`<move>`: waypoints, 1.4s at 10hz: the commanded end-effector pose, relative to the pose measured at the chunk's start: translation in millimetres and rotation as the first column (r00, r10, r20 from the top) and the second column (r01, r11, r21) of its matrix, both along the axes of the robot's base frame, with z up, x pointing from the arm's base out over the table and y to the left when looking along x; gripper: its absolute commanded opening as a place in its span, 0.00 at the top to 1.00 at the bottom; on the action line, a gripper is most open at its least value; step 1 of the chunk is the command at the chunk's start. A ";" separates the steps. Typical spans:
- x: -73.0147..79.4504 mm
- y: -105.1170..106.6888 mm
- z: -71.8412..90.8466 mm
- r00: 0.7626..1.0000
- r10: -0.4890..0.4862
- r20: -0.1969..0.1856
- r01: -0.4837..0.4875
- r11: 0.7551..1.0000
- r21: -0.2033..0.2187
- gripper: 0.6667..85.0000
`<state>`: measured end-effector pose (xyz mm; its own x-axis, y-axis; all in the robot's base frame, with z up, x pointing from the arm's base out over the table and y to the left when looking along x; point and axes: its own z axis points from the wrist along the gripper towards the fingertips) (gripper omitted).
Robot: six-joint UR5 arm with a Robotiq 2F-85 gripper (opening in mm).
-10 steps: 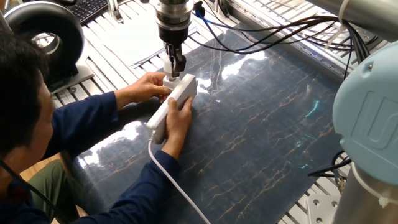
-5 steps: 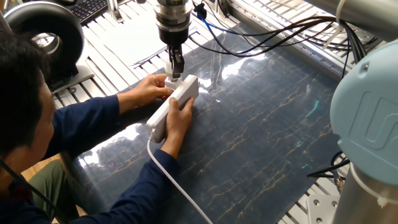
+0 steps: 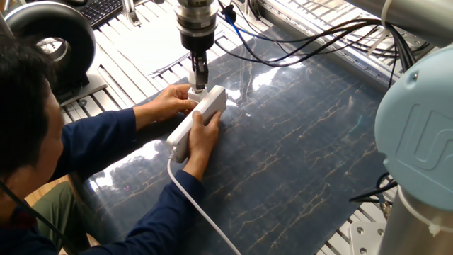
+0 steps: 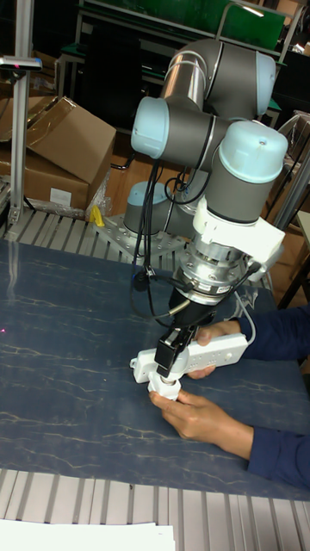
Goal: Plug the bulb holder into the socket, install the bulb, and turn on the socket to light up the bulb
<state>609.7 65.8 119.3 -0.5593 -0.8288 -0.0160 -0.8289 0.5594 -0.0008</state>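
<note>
A person's two hands [image 3: 170, 103] brace the socket [image 3: 198, 120] and bulb holder above the dark mat [image 3: 304, 149], seemingly to keep them steady under the gripper [image 3: 199, 80]. The fingers seem clamped on the small white bulb, though hands hide the holder's prongs. Part of the bulb shows.

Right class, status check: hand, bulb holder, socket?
Hand shut on bulb. Holder at socket end. Person's hands steadying both, close in.
</note>
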 end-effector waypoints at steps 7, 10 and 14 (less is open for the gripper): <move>-9.3 9.6 2.2 0.977 -0.202 -0.061 0.203 0.979 -0.002 1.00; -8.6 12.7 1.2 0.969 -0.238 -0.066 0.238 0.971 0.006 1.00; -12.3 19.8 1.4 0.943 -0.318 -0.093 0.322 0.946 0.024 1.00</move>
